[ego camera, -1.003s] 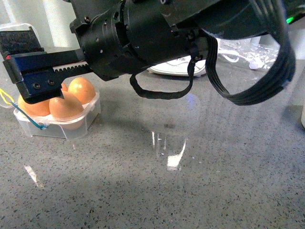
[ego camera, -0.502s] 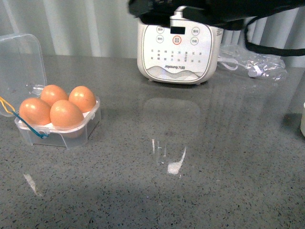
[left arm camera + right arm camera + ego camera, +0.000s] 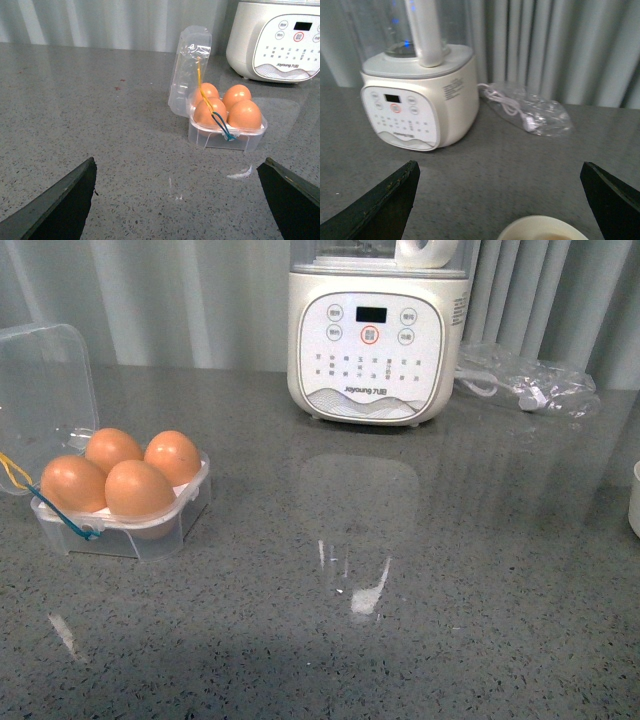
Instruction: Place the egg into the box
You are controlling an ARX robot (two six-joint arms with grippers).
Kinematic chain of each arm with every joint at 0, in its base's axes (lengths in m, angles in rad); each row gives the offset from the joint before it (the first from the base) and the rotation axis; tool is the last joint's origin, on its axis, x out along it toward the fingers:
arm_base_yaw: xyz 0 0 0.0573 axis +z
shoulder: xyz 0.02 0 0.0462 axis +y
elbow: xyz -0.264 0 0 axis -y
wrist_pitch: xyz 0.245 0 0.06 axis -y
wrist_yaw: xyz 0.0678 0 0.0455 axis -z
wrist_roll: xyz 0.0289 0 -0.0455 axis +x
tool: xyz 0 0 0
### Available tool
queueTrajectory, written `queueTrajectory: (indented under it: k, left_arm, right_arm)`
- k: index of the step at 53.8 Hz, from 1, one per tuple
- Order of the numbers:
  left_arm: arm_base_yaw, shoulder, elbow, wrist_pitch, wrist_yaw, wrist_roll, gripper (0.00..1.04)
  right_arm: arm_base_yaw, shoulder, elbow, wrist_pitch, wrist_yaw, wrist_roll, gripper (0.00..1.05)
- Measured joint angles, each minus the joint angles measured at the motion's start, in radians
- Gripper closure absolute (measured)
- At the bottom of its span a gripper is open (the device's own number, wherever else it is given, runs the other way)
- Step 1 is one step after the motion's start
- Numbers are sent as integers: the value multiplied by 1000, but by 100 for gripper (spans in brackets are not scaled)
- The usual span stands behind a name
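Note:
The clear plastic box [image 3: 160, 528] sits at the left of the grey table with its hinged lid [image 3: 45, 390] standing open. Its cells hold several brown eggs [image 3: 138, 488]. The box also shows in the left wrist view [image 3: 210, 137], with the eggs [image 3: 244, 114] in it and a yellow and blue band over its edge. My left gripper [image 3: 182, 200] is open and empty, well back from the box. My right gripper [image 3: 500, 200] is open and empty over a cream bowl [image 3: 540, 229]. Neither arm shows in the front view.
A large white appliance with buttons [image 3: 370, 335] stands at the back middle, also in the right wrist view [image 3: 420, 100]. A clear bag with a white cable [image 3: 525, 380] lies at the back right. A cream bowl's rim [image 3: 634, 500] shows at the right edge.
The arm that filled the front view above the box a second ago has drawn up and out of sight. The box now shows fully, with the same eggs in it.

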Motion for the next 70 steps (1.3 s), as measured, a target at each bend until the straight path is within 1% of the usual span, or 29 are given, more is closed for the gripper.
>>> queueTrajectory:
  k: [4, 6, 9, 13, 15, 17, 18, 21, 27, 31, 34, 37, 39, 40, 45, 58, 70]
  left_arm:
    - [0, 0, 0, 0, 0, 0, 7]
    - [0, 0, 0, 0, 0, 0, 7]
    - [0, 0, 0, 0, 0, 0, 7]
    - [0, 0, 0, 0, 0, 0, 7]
    - [0, 0, 0, 0, 0, 0, 7]
    - [0, 0, 0, 0, 0, 0, 7]
    - [0, 0, 0, 0, 0, 0, 7]
    - [0, 0, 0, 0, -1, 0, 7]
    - [0, 0, 0, 0, 0, 0, 7]
    - [0, 0, 0, 0, 0, 0, 7]
    - [0, 0, 0, 0, 0, 0, 7]
    - [0, 0, 0, 0, 0, 0, 7]
    - [0, 0, 0, 0, 0, 0, 7]
    - [0, 0, 0, 0, 0, 0, 7]
    - [0, 0, 0, 0, 0, 0, 7]
    - [0, 0, 0, 0, 0, 0, 7]
    - [0, 0, 0, 0, 0, 0, 7]
  right_arm:
    - [-90, -95, -52, -23, -40, 2, 7]
    - [-115, -119, -63, -31, -50, 3, 7]
    - [-143, -149, -75, -36, -57, 3, 7]
    - [-156, -163, -76, -36, -57, 3, 7]
    - [-154, -171, -81, -34, -34, -3, 10]
    - [-146, -182, -102, -21, 7, -9, 17]
    - [-141, -194, -127, -10, 21, -13, 22]
    - [-130, -223, -187, 10, 36, -19, 33]
    - [-114, -267, -266, 36, 49, -24, 49]
    - [-103, -299, -315, 50, 65, -26, 61]
    - [-68, -324, -347, 57, 125, -26, 70]
    - [-46, -343, -370, 61, 136, -26, 78]
    - [-32, -361, -392, 66, 134, -27, 85]
    - [-31, -366, -397, 67, 132, -27, 86]
    - [-24, -403, -439, 69, 137, -28, 102]
    - [-23, -518, -531, 52, 139, -30, 101]
    - [-23, -619, -580, 0, 140, -30, 101]
